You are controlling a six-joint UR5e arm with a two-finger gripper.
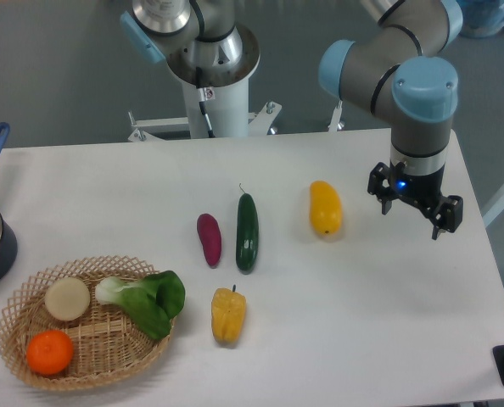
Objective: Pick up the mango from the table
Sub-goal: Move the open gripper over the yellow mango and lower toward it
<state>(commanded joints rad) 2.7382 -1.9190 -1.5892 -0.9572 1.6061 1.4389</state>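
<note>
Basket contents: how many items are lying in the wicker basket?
3. An orange at the front left, a pale round vegetable behind it, and a bok choy across the right side of the basket. Anything beneath the bok choy's leaves would be hidden.

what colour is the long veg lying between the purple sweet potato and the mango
Dark green: the cucumber, best seen in the fixed camera view.

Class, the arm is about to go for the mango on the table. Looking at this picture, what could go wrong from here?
1. The mango looks smooth and glossy, so it might slip or roll out of the gripper as the fingers close.
2. The yellow pepper is similar in colour and could be mistaken for the target.
3. The gripper sits off to one side of the mango, not above it; a low sideways approach might push the fruit toward the cucumber.
</note>
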